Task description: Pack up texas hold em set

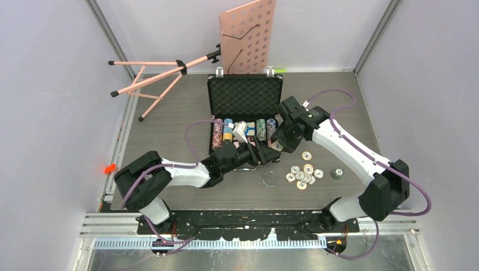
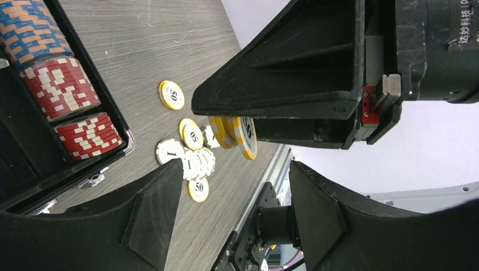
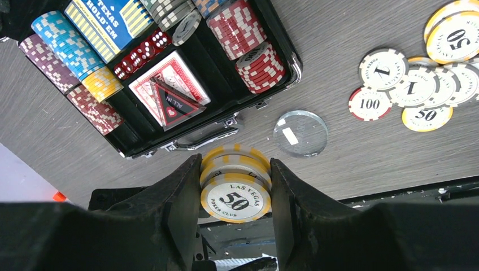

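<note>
Right wrist view: the right jaws are clamped on a short stack of yellow-and-white "50" poker chips [image 3: 235, 199]. They grip it by the rims, printed face toward the lens, so the stack's axis runs roughly along the fingers. The black ribbed briefcase w/ foam-lined lid [image 1: 244, 99] lies open just ahead and left of those jaws, handle edge nearest them. Inside are rows of multicoloured chips on edge, a red-backed card deck [image 3: 169, 84] and small red dice [image 3: 140, 53].

Top view: both arms meet at the case's front right corner. The left arm [image 1: 186, 172] reaches in from the left, the right arm [image 1: 344, 144] from the right. The left jaws stand wide, holding nothing. In the left wrist view the yellow stack hangs just beyond their gap, apart from both fingers as far as I can tell.

Approx a dozen loose white and yellow chips [image 1: 302, 175] lie on the grey wood surface [image 1: 169, 113], right of the case and nearer the right arm. A clear round disc [image 1: 270, 179] lies beside them.

My guess is the stack goes in by the red chip rows [image 3: 248, 39] at that corner. Those rows run front-to-back, so the stack's axis has to line up w/ a row first. Whether it goes direct or via the left jaws, can't tell.
</note>
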